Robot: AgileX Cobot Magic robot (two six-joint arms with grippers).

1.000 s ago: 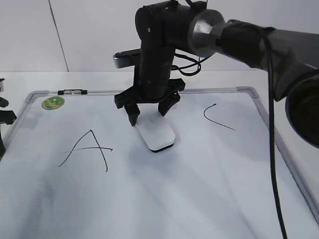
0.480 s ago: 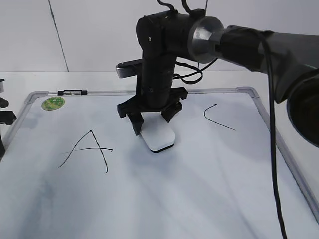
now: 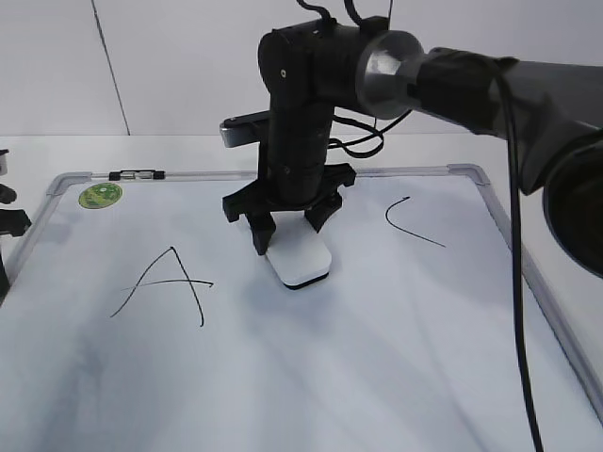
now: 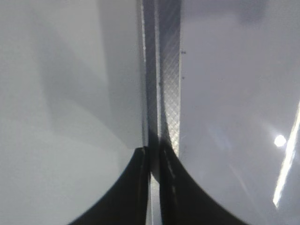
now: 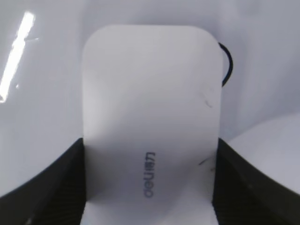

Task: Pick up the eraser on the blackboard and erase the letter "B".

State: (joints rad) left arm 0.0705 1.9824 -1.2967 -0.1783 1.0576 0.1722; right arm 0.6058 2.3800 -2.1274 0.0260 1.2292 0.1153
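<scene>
Fingers (image 5: 42, 187) of the right gripper (image 3: 287, 231) stand on either side of the eraser (image 3: 298, 258), each dark pad right at a long edge of the white block in the right wrist view, though whether they press it or only touch I cannot tell; the eraser lies flat on the blackboard (image 3: 396, 358), near its middle, with grey lettering on top (image 5: 150, 174) and a dark rim below; beside the eraser's far right corner a short black curved stroke (image 5: 227, 65) shows on the board, most of it hidden under the block; left of the eraser stands the handwritten "A" (image 3: 165, 282), right of it the curved "C" (image 3: 410, 224), both well apart from it; a round green sticker (image 3: 100, 195) sits far left of the eraser, in the board's upper corner; the left gripper (image 4: 153, 187) has its fingers closed together on nothing, over the board's grey frame (image 4: 161, 70).
</scene>
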